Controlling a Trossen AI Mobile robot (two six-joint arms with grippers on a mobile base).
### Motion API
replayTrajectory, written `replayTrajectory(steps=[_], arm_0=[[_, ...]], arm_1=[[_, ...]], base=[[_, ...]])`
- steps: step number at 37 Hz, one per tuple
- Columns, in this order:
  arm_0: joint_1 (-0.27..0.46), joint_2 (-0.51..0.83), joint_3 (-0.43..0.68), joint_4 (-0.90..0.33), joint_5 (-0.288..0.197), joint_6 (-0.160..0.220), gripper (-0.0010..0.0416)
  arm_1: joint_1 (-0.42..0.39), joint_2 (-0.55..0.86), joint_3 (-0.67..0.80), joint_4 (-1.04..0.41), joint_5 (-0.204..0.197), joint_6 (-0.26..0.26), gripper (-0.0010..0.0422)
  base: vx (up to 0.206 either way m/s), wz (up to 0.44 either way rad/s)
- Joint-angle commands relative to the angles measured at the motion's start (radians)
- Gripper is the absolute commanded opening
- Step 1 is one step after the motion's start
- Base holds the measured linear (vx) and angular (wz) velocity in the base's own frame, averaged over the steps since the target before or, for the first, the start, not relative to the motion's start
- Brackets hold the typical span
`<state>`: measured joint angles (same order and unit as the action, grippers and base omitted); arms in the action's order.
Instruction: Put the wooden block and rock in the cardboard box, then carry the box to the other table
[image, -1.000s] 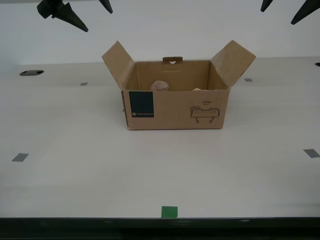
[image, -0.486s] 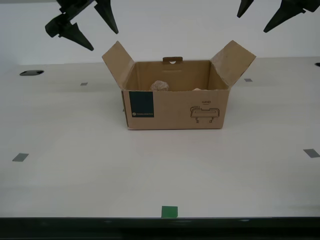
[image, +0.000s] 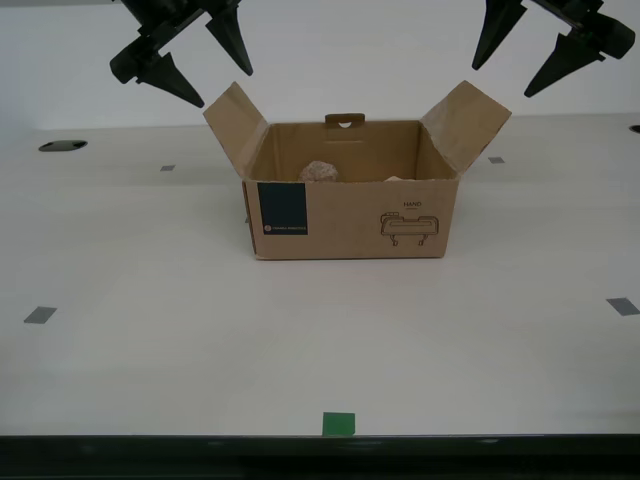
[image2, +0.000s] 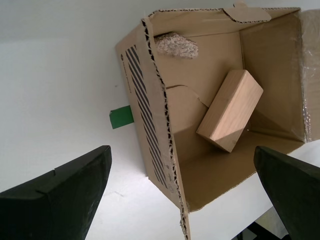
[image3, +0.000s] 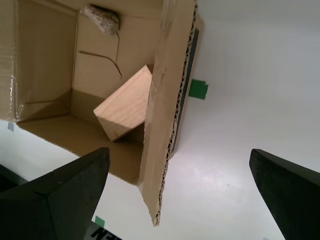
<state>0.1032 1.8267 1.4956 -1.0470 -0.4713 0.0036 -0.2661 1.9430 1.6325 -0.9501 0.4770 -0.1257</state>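
Standing on a white-draped table (image: 150, 350) with small green tape marks: one brown corrugated cardboard box (image: 350, 220), side flaps raised, dark blue square label and line drawing on its near wall.

Exterior view: small rough pinkish-brown rock (image: 320, 171) showing above the near wall, inside the box. My second gripper (image: 220, 85) hangs above the flap on the exterior view's left, and my first gripper (image: 504, 80) above the flap on the exterior view's right. Both have jaws apart and hold nothing.

Second wrist view: light tan rectangular wooden block (image2: 231, 110) lying tilted on the box floor. The rock sits in a corner close to the striped flap.

First wrist view: block just beside the nearer flap, rock in the far corner, well apart.
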Motion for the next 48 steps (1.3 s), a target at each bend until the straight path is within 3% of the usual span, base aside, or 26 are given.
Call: replayTrajectory(steps=[1, 6, 11, 19, 33, 48], arm_0=[[0.004, -0.001, -0.023, 0.003, -0.037, -0.002, 0.039], [0.005, -0.001, -0.038, 0.023, -0.052, -0.004, 0.0389], [0.011, -0.001, -0.037, 0.052, -0.052, -0.003, 0.0389], [0.023, 0.008, -0.036, 0.111, -0.054, 0.023, 0.0389], [0.036, 0.083, -0.036, 0.145, -0.063, 0.021, 0.039], [0.057, 0.17, -0.03, 0.198, -0.065, 0.03, 0.0389]], arm_1=[[0.0, 0.0, 0.001, 0.008, 0.002, 0.002, 0.0389], [-0.001, 0.0, 0.001, 0.015, 0.002, -0.003, 0.0389], [-0.002, 0.0, 0.0, 0.013, 0.002, -0.04, 0.0389], [-0.004, 0.0, -0.019, 0.051, 0.002, -0.043, 0.0389], [-0.025, 0.114, -0.032, 0.083, 0.003, -0.032, 0.0389], [-0.044, 0.13, -0.032, 0.157, 0.002, -0.052, 0.0389]], base=[[0.0, 0.0], [0.0, 0.0], [0.0, 0.0], [0.0, 0.0], [0.0, 0.0], [0.0, 0.0]])
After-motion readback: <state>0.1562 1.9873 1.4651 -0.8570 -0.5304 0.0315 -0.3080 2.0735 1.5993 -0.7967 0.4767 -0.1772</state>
